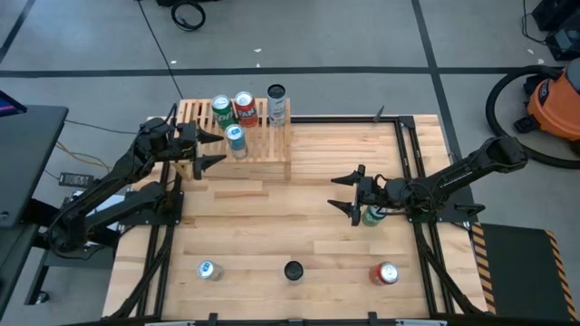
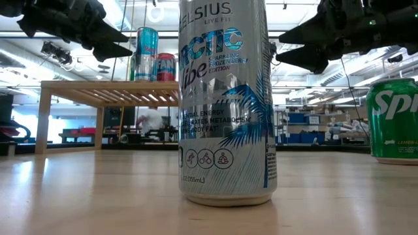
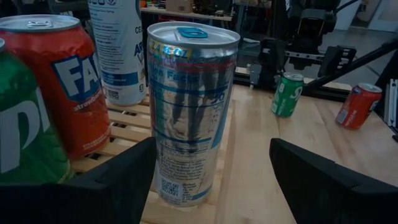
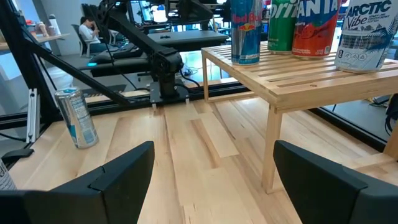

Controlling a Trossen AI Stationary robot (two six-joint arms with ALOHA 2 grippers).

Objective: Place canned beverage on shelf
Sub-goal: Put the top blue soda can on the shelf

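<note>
Standing apart just short of the blue-and-silver tall can (image 3: 189, 112) on the low light-wood slatted shelf (image 1: 276, 149), the left gripper (image 1: 210, 148) fingers hold nothing; the right gripper (image 1: 347, 193) hovers wide and empty over the counter (image 1: 299, 226).

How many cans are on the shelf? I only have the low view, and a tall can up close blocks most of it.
Observer: Four stand on the shelf: a green can, a red can, a white can and a slim silver-blue can.
Operator: Is the left arm gripping one?
Observer: No. The left gripper has its jaws spread wider than the slim silver-blue can just beyond them.
Operator: And the right one?
Observer: The right gripper is open and empty over the table; a Sprite can stands beside its wrist.
</note>
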